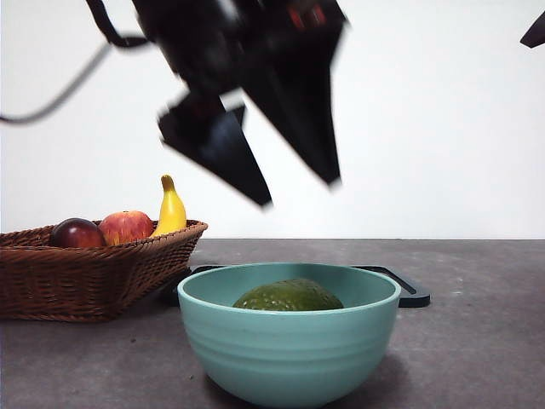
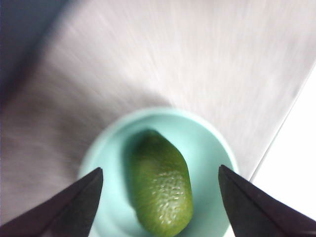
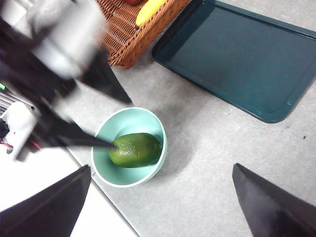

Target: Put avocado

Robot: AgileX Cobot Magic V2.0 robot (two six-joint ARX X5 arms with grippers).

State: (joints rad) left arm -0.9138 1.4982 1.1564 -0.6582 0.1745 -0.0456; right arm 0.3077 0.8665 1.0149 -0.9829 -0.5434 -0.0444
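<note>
The dark green bumpy avocado (image 1: pixel 289 296) lies inside a teal bowl (image 1: pixel 289 349) near the table's front; it also shows in the left wrist view as avocado (image 2: pixel 162 185) in the bowl (image 2: pixel 207 148) and in the right wrist view as avocado (image 3: pixel 135 149) in the bowl (image 3: pixel 129 121). My left gripper (image 1: pixel 302 192) hangs above the bowl, open and empty, its image blurred by motion; in its own view the left gripper (image 2: pixel 160 180) has jaws spread wide on either side of the fruit. High over the table, my right gripper (image 3: pixel 160 190) is open and holds nothing.
A wicker basket (image 1: pixel 85 273) at the left holds a dark red fruit (image 1: pixel 77 233), an apple (image 1: pixel 125 226) and a banana (image 1: pixel 171 207). A dark tray (image 3: pixel 237 59) lies flat behind the bowl. The other arm shows as a black tip (image 1: pixel 535 32) at the top right.
</note>
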